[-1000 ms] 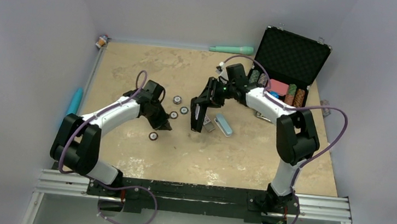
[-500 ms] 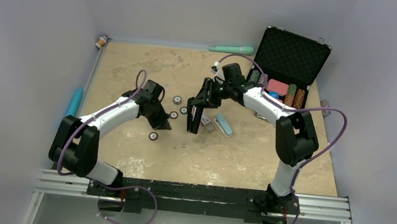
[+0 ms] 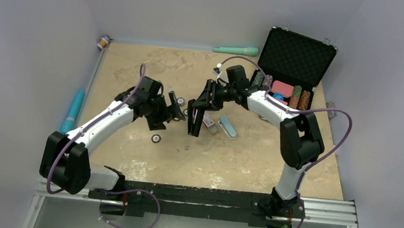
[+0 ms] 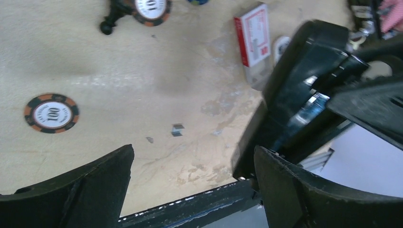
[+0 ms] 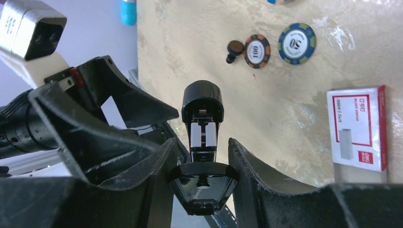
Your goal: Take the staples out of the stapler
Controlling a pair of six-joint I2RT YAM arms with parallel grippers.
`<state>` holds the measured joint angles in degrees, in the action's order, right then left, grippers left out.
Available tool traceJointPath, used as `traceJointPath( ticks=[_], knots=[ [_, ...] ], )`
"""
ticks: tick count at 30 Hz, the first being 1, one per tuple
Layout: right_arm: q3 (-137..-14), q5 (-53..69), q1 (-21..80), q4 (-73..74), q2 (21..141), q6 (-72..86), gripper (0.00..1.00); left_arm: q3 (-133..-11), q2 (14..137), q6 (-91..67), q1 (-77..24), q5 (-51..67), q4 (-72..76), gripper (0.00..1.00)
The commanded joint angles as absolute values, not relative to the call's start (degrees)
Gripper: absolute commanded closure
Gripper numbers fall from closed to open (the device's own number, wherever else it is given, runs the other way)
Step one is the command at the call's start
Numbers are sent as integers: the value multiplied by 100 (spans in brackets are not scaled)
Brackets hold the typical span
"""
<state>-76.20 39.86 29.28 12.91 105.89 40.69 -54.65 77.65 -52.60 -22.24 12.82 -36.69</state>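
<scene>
My right gripper is shut on the black stapler, which hangs above the table's middle with its long body pointing down toward the near edge. In the right wrist view the stapler sits clamped between both fingers of that gripper, its silvery channel facing the camera. A tiny silvery strip of staples lies loose on the table, also visible from above as staples. My left gripper stands wide open just left of the stapler, with nothing between the fingers of that gripper.
A red-and-white box and a light-blue bar lie right of the stapler. Poker chips are scattered near the left gripper. An open black case with chips stands at the back right. A green marker lies by the far wall.
The left gripper went from shut to wide open and rose a little. The right gripper shifted the stapler slightly left. The staples strip appeared on the table.
</scene>
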Motion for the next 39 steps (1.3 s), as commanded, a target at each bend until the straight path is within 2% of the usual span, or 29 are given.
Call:
traceJointPath(
  ticks=[1, 6, 14, 20, 26, 29, 33, 39],
  knots=[
    [-7706, 4646, 2910, 469, 10391, 4489, 100, -5392, 7249, -4587, -2214, 2096, -2846, 0],
    [-7720, 4871, 2885, 251, 10330, 4714, 100, -5266, 6720, -4078, -2207, 2771, -2348, 0],
    [-7757, 5653, 2884, -1143, 9996, 5549, 100, -5800, 6270, -3433, -2168, 3892, -1897, 0],
    [-7460, 6152, 2878, -3826, 9616, 7552, 100, -6420, 6060, -3086, -2030, 4308, -2353, 0],
    [-7554, 6179, 2897, -4661, 9437, 8315, 100, -7287, 5941, -2595, -1890, 4226, -3455, 0],
    [-7563, 6157, 2913, -5204, 9422, 8723, 100, -7303, 5964, -2881, -1890, 4762, -3101, 0],
    [-7591, 6139, 2953, -5815, 9498, 9187, 100, -7021, 5935, -3656, -1898, 5292, -1892, 0],
    [-7822, 6136, 2997, -5863, 9512, 9296, 100, -7067, 6152, -3757, -1898, 5572, -1731, 3]
  ],
)
